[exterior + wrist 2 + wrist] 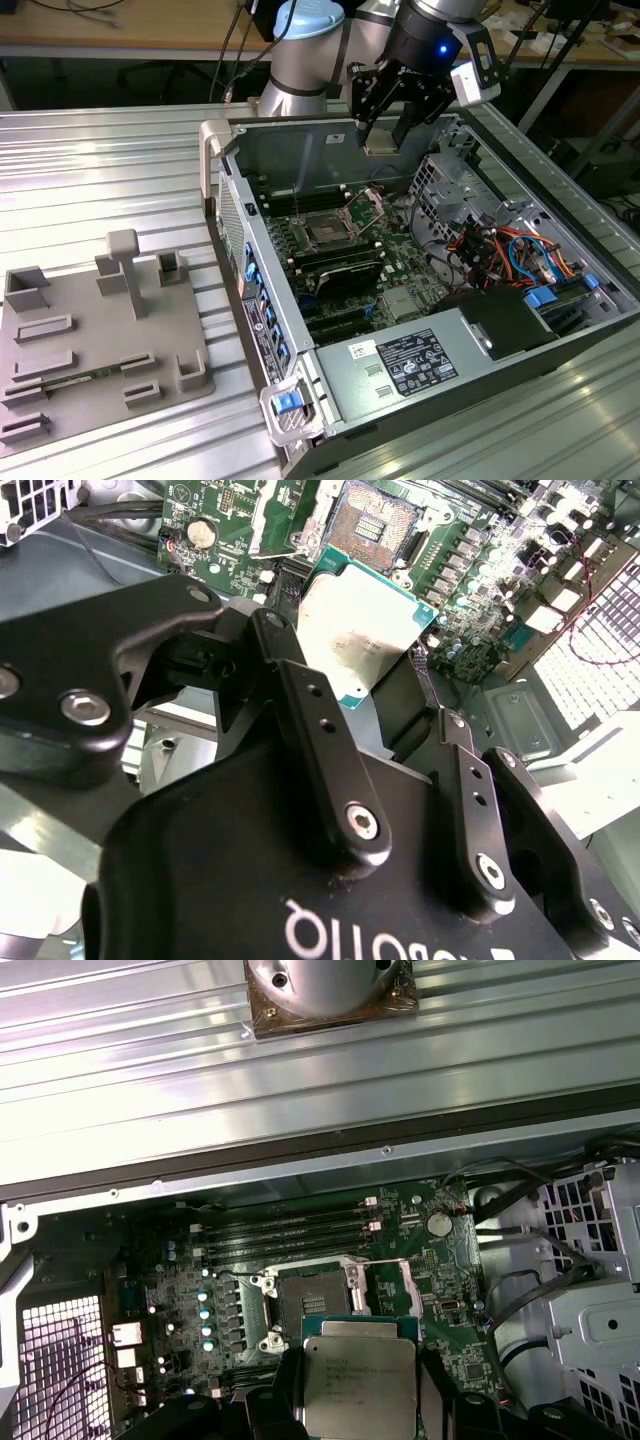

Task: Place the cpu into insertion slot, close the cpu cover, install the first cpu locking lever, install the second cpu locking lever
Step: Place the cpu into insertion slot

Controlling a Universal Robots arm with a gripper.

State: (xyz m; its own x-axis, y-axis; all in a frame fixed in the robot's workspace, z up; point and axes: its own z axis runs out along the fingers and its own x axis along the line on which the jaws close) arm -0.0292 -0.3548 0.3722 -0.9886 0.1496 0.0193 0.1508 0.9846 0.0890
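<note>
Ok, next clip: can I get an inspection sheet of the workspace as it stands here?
Surface: ribbed metal table with an open computer case on it.
Job's things: cpu held above the board; insertion slot unfilled; cpu cover raised open.
Clutter: grey fixture plate beside the case, on the exterior view's left.
Grippers: gripper shut on the cpu.
Cables: coloured wire bundle inside the case.
Surroundings: wooden desk behind the table.

Bright even light; strong metallic glare
</note>
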